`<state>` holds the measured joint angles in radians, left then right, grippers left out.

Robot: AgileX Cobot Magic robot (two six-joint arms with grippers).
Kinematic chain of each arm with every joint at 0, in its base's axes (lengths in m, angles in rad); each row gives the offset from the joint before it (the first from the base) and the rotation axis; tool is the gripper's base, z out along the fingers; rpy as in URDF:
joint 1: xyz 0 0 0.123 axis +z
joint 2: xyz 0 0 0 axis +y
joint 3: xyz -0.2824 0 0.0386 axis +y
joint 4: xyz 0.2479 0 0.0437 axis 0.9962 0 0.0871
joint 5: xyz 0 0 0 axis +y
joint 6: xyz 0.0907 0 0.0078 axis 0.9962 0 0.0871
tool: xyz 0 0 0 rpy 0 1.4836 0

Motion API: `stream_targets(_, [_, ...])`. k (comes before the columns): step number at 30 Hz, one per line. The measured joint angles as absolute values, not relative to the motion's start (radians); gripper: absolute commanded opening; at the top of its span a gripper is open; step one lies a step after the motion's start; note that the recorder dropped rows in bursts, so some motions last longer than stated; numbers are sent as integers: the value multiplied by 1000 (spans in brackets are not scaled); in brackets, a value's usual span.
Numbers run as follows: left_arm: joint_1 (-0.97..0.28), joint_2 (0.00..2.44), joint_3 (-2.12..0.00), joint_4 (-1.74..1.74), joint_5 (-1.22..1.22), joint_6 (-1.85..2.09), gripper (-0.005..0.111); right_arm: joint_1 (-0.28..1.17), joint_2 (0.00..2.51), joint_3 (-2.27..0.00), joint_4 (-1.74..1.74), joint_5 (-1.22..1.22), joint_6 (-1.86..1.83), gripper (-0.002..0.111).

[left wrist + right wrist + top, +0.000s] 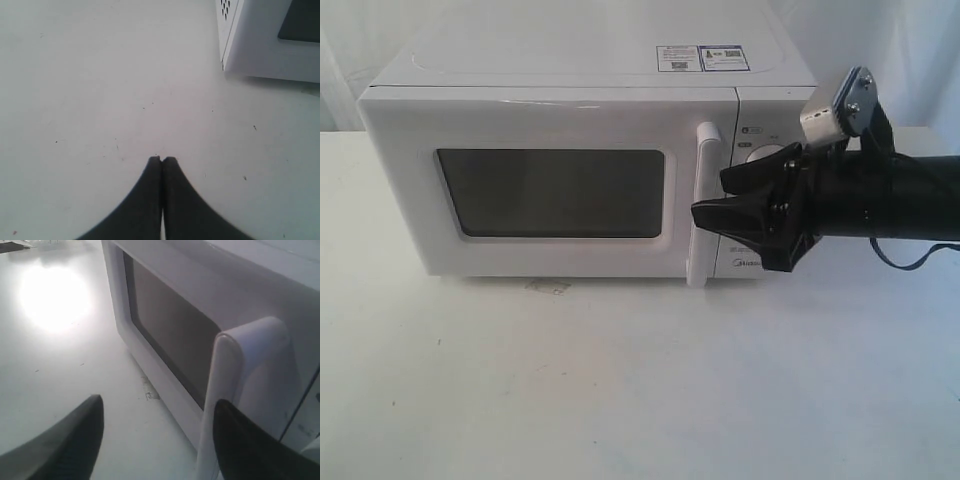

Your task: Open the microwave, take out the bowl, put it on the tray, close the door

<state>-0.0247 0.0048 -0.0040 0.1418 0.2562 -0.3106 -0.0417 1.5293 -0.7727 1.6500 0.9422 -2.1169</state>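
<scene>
The white microwave (pixel 570 95) stands on the table with its door (pixel 545 120) closed. The bowl is hidden; nothing shows through the dark window (pixel 552 193). My right gripper (pixel 712 197) is open at the tall white handle (pixel 701 240). In the right wrist view that gripper (pixel 157 407) has one finger close beside the handle (pixel 240 365) on the control-panel side, and the other finger out in front of the door. It grips nothing. My left gripper (pixel 161 159) is shut and empty, well above the table near the microwave's corner (pixel 260 50).
An upper knob (pixel 763 153) peeks out behind my right gripper on the control panel. White table (pixel 620 380) spreads in front of the microwave, with a small stain (pixel 548 287) by its base. No tray is in view.
</scene>
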Motion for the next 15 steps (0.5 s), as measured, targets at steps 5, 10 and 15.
stream_targets(5, [-25, 5, -4, 142, 256, -311, 0, -42, 1529, -775, 1661, 916, -2117, 60])
stream_targets(10, [-25, 5, -4, 142, 256, -311, 0, -42, 1551, -789, 1702, 918, -2117, 60])
stream_targets(15, [-25, 5, -4, 142, 256, -311, 0, -42, 1604, -808, 1727, 920, -2117, 60])
